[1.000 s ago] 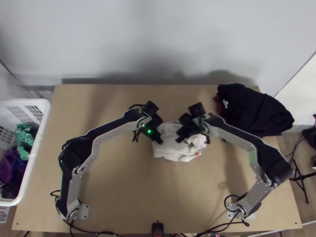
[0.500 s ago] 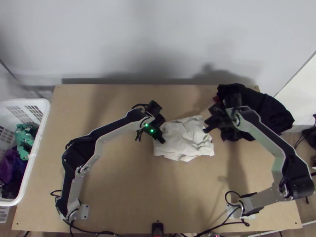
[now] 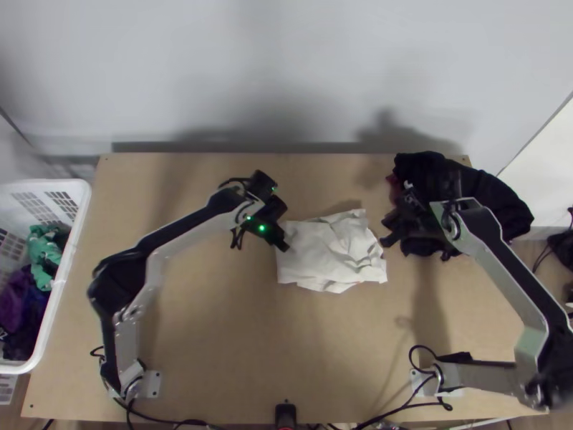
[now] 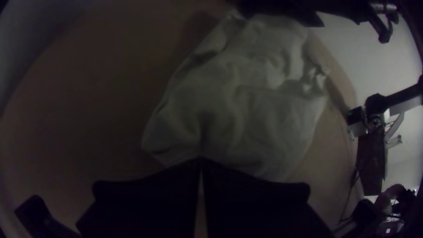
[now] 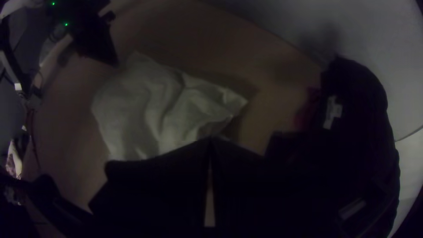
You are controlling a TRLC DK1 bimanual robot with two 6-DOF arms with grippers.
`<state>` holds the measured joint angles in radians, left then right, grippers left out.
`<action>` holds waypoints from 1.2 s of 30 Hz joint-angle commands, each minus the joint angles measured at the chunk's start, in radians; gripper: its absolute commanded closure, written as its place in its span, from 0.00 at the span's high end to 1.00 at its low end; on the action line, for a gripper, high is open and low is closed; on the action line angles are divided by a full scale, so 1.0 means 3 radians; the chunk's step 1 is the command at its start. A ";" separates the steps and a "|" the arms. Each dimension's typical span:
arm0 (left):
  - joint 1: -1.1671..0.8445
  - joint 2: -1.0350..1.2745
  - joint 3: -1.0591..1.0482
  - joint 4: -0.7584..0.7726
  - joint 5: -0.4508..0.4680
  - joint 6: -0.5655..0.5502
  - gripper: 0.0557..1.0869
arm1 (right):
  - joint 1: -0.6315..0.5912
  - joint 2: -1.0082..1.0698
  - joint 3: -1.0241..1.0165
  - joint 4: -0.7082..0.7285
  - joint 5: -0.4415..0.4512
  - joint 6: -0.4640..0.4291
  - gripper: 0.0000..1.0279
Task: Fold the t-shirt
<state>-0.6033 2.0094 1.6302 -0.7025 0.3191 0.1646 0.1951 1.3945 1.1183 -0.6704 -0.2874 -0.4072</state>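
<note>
The right arm's elbow (image 3: 562,365) runs off the right edge of the top view, near the lower corner, so part of it is cut off. The right gripper (image 3: 387,241), black on black, is hard to pick out against the dark clothes (image 3: 501,211) heaped at the upper right. In the left wrist view the left gripper (image 4: 201,161) covers part of the white t-shirt (image 3: 329,251), which lies crumpled and unevenly layered right of centre in the top view; how many layers it has I can't tell.

Both claws are closed, their fingertips meeting. The left one is over the shirt's left edge (whether it pinches any cloth is hidden, annoyingly), while the right one is just off the shirt's right edge, with no cloth seen in its grip.

Half a second ago the right gripper was over that edge; it has since drawn off to the right, its elbow swinging toward the lower right. The left gripper has shifted slightly up and left. The shirt looks nearly the same as then, though a second ago its right side was bunched in tighter, with an orange patch showing.
</note>
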 commanded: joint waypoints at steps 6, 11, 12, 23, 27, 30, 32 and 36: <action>0.0114 -0.0542 0.0006 0.0184 0.0629 -0.0206 0.15 | 0.0587 -0.0113 0.0056 -0.0076 -0.0197 0.0585 0.03; 0.0094 -0.0567 -0.0106 0.0128 0.0736 -0.0175 0.15 | 0.1083 -0.0082 0.0010 0.0057 -0.0213 0.0800 0.03; 0.0099 -0.0593 -0.0178 0.0153 0.0736 -0.0165 0.15 | 0.1160 -0.0072 -0.0026 0.0097 -0.0213 0.0785 0.03; 0.0426 -0.1227 -0.0633 0.0220 0.0659 -0.0129 0.59 | 0.1830 -0.0041 -0.0445 0.0292 0.0201 0.0529 0.03; 0.0687 -0.1452 -0.0725 0.0220 0.0644 -0.0099 0.59 | 0.2193 -0.0046 -0.0670 0.0430 0.0702 0.0258 0.03; 0.0809 -0.1585 -0.0801 0.0220 0.0583 -0.0053 0.64 | 0.2464 -0.0041 -0.0859 0.0553 0.1066 0.0089 0.12; 0.0881 -0.1641 -0.0837 0.0220 0.0583 -0.0042 0.65 | 0.2576 -0.0026 -0.0951 0.0619 0.1275 0.0023 0.25; 0.0927 -0.1754 -0.0894 0.0220 0.0573 -0.0042 0.70 | 0.2602 -0.0021 -0.1013 0.0624 0.1403 -0.0028 0.70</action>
<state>-0.3767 1.5524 1.4006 -0.6373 0.5034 0.1436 0.8982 1.3846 0.8791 -0.5129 0.0166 -0.3656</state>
